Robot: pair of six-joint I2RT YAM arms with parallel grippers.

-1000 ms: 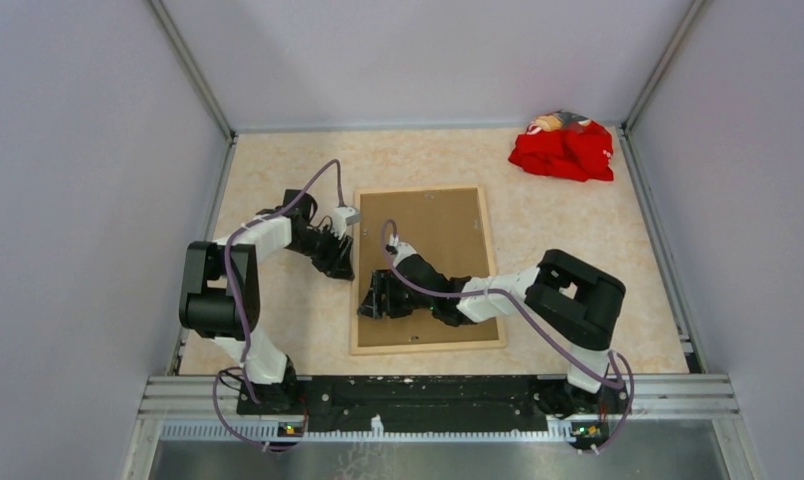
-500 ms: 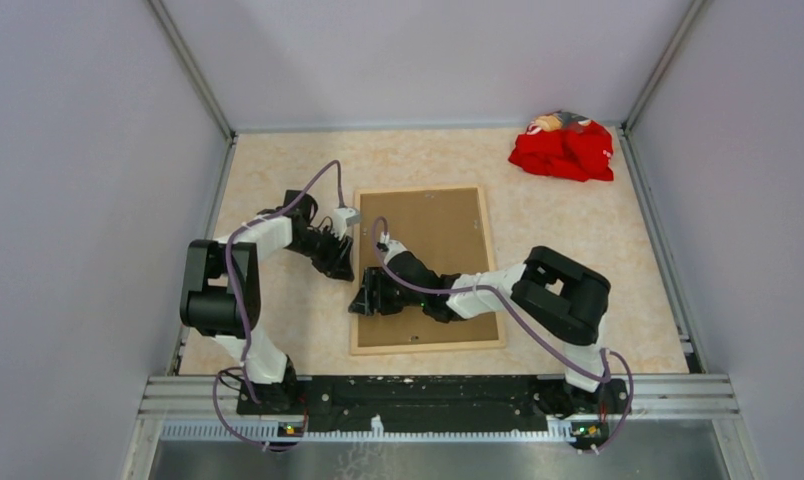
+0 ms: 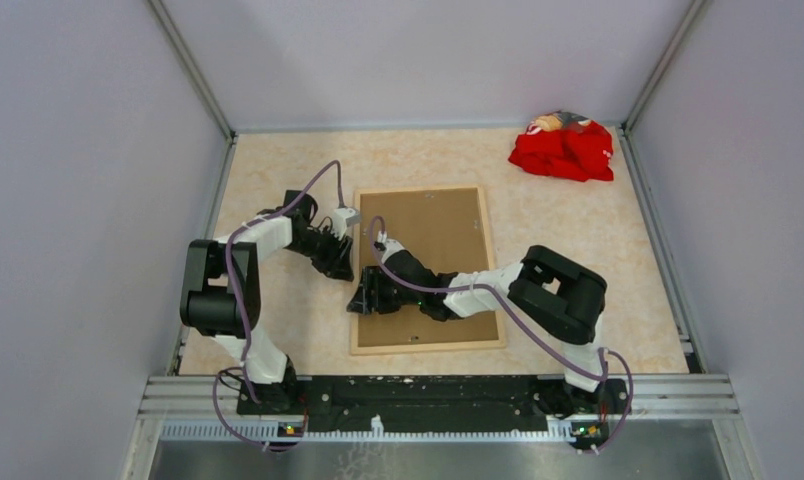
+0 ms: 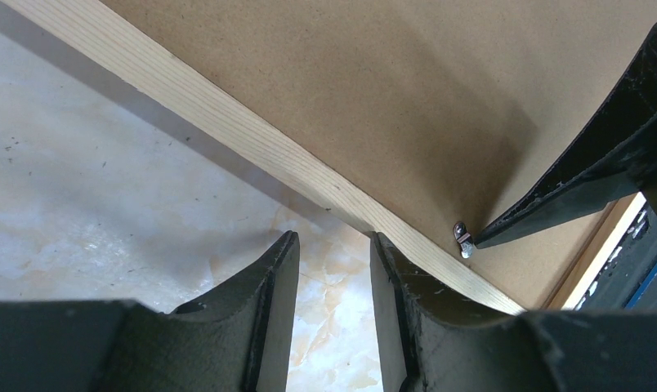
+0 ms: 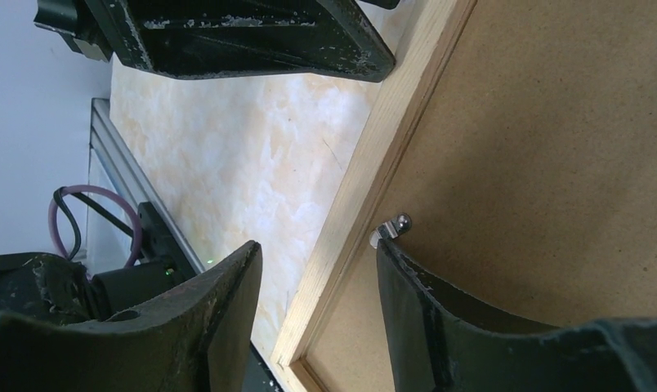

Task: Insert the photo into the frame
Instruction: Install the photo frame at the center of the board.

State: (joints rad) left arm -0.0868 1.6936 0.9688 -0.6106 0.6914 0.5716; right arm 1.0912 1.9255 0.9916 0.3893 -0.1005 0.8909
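Worked at the left rail of the frame (image 3: 423,189), back-up on the surface (image 3: 278,170), brown backing board (image 3: 433,235) seated inside.
Set left gripper (image 4: 332,237) fingers narrowly apart, empty, just outside the rail; right gripper (image 5: 317,245) fingers wider, empty, by the metal tab (image 5: 391,227). Found no photo in any of 3 views. Risked slipping off the small tab and shoving the unheld frame sideways. Showed the tab only at the wrists, the whole frame and a red cloth (image 3: 563,148) only from above.
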